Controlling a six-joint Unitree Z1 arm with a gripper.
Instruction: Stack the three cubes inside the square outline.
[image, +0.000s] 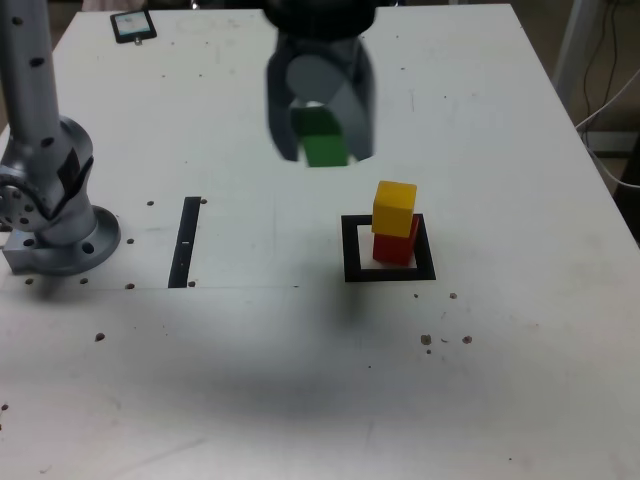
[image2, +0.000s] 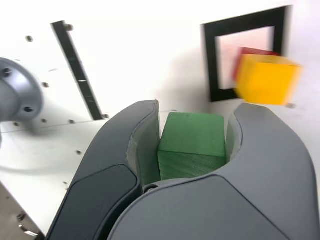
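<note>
The gripper (image: 320, 135) pinches the green cube (image: 323, 143) between its jaws, held above the table (image: 500, 380) at about eleven o'clock from the square outline (image: 390, 248). Inside the outline, the yellow cube (image: 395, 207) sits on the red cube (image: 397, 246), seemingly slightly offset and twisted. A careless or off-centre release could topple that stack. All three cubes look matte and equal-sized.

Green cube (image2: 191, 145) between the hand's (image2: 192, 135) jaws (yellow cube (image2: 265, 80) beyond).
</note>
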